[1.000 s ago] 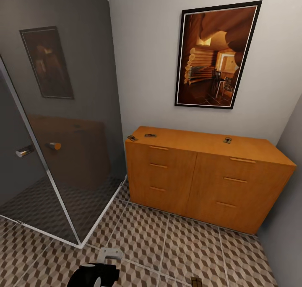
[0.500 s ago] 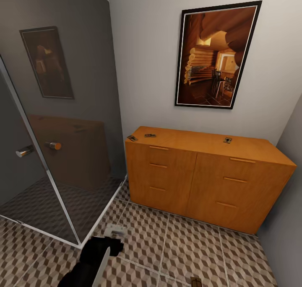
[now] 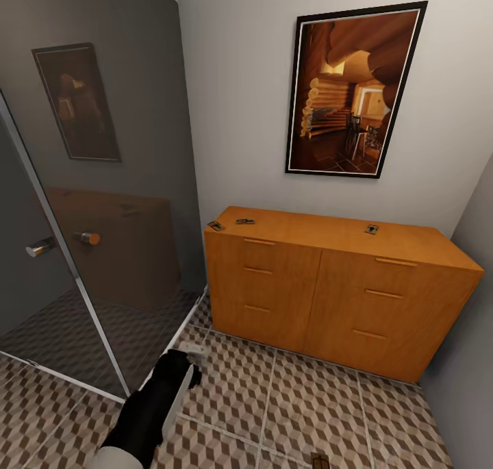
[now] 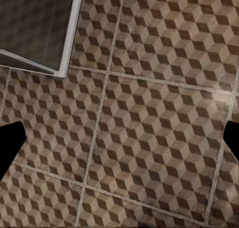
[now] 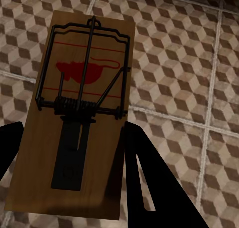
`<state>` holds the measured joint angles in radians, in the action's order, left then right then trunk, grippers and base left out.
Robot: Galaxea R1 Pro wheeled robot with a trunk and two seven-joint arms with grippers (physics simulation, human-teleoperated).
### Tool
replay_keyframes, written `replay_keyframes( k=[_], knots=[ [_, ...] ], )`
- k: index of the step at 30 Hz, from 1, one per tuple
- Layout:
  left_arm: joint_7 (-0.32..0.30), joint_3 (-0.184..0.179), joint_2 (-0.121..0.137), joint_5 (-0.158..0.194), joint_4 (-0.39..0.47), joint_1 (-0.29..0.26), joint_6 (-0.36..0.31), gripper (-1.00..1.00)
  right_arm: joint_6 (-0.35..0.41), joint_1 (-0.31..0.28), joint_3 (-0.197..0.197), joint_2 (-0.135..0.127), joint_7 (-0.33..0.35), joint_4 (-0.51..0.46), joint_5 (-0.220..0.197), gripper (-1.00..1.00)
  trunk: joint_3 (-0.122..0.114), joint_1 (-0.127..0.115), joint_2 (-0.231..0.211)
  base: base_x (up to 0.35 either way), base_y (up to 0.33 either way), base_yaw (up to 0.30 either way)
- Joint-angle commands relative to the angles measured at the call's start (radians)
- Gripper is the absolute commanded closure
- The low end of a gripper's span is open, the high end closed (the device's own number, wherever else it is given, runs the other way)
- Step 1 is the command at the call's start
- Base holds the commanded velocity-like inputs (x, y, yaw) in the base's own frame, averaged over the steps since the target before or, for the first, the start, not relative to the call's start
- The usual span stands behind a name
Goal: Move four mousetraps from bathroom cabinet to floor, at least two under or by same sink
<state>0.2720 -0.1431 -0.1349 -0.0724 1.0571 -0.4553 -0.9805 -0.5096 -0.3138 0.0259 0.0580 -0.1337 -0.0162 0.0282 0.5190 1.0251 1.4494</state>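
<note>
Three mousetraps lie on top of the orange-brown cabinet: one at its left corner, one just beside it, one toward the right. My right gripper is shut on a fourth mousetrap, which hangs above the bathroom floor and peeks in at the head view's bottom edge. My left gripper reaches out low near the shower's corner. In the left wrist view it stands wide open over bare tiles. The sink is out of view.
A glass-walled shower with a white base frame fills the left side. A framed picture hangs above the cabinet. A grey wall closes in the right.
My left arm has stretched forward across the floor toward the shower corner and the cabinet. The traps on the cabinet have not moved.
</note>
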Motion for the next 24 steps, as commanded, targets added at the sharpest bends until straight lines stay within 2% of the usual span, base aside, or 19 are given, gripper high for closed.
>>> replay_keyframes(
  k=[1, 4, 7, 18, 21, 24],
  knots=[
    [0.012, -0.001, 0.000, -0.005, -0.015, -0.015, -0.005, -1.00, -0.003, -0.001, 0.003, 0.000, -0.003, 0.001, -0.001, 1.00, 0.001, 0.000, 0.001, 0.000, 0.000, 0.000],
    [0.055, -0.001, 0.000, -0.004, -0.079, -0.080, -0.006, -1.00, -0.002, -0.001, 0.003, 0.000, -0.003, 0.001, -0.001, 1.00, 0.001, 0.000, 0.001, 0.000, 0.000, 0.000],
    [0.072, -0.001, -0.001, 0.000, -0.120, -0.153, -0.015, -1.00, -0.001, -0.001, 0.003, 0.000, -0.003, 0.001, -0.001, 1.00, 0.001, 0.000, 0.001, 0.000, 0.000, 0.000],
    [0.073, -0.001, -0.012, 0.025, -0.127, -0.290, -0.028, -1.00, -0.001, -0.001, 0.003, 0.000, -0.003, 0.001, -0.001, 1.00, 0.001, 0.000, 0.001, 0.000, 0.000, 0.000],
    [0.073, -0.001, -0.012, 0.031, -0.156, -0.342, -0.029, -1.00, -0.001, -0.001, 0.003, 0.000, -0.003, 0.001, -0.001, 1.00, 0.001, 0.000, 0.001, 0.000, 0.000, 0.000],
    [0.072, -0.001, -0.012, 0.034, -0.225, -0.412, -0.029, -1.00, -0.001, -0.001, 0.003, 0.000, -0.003, 0.001, -0.001, 1.00, 0.001, 0.000, 0.001, 0.000, 0.000, 0.000]
  ],
)
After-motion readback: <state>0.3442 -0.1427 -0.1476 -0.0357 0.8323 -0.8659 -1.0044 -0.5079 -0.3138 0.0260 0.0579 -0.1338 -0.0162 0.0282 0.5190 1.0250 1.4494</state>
